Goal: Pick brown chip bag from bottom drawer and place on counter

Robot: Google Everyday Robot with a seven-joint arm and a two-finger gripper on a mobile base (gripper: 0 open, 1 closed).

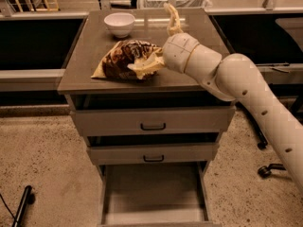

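The brown chip bag (124, 60) lies on the counter (85, 65), left of its middle, with its tan corner pointing left. My gripper (159, 42) is at the bag's right end and is open. One finger (172, 19) points up and away over the counter. The other finger (146, 66) lies low against the bag's right side. The bottom drawer (154, 195) is pulled out below, and nothing shows inside it. My white arm reaches in from the right.
A white bowl (119, 23) stands at the counter's back left, just behind the bag. The two upper drawers (152, 122) with black handles are slightly ajar. Dark shelving flanks the cabinet. Chair casters (265, 170) stand on the floor at the right.
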